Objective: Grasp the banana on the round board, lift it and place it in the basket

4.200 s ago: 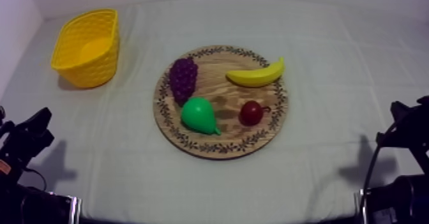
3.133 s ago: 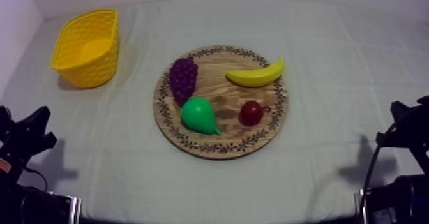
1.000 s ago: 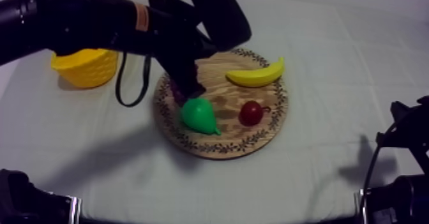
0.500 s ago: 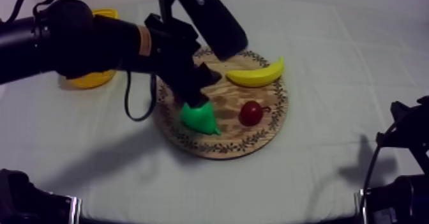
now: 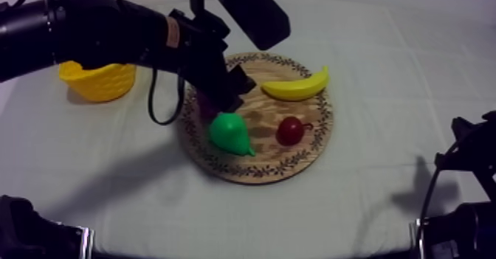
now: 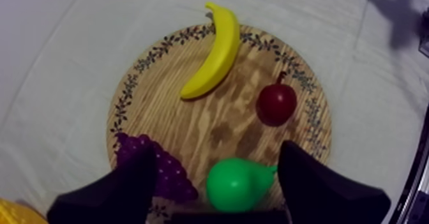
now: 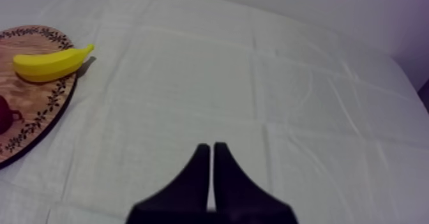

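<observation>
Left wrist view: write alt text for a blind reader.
Open left gripper hangs over the round wooden board, near the green pear and bunch of grapes; the banana and small red fruit lie farther across the board.

No text, label or number can be read anywhere.

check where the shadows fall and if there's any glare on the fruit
Top view: the left arm throws a broad soft shadow on the cloth beside the wooden board. Left wrist view: the banana shades the board along one side; only a faint sheen on the pear. Right wrist view: even light, a small shadow at the banana's tip.
</observation>
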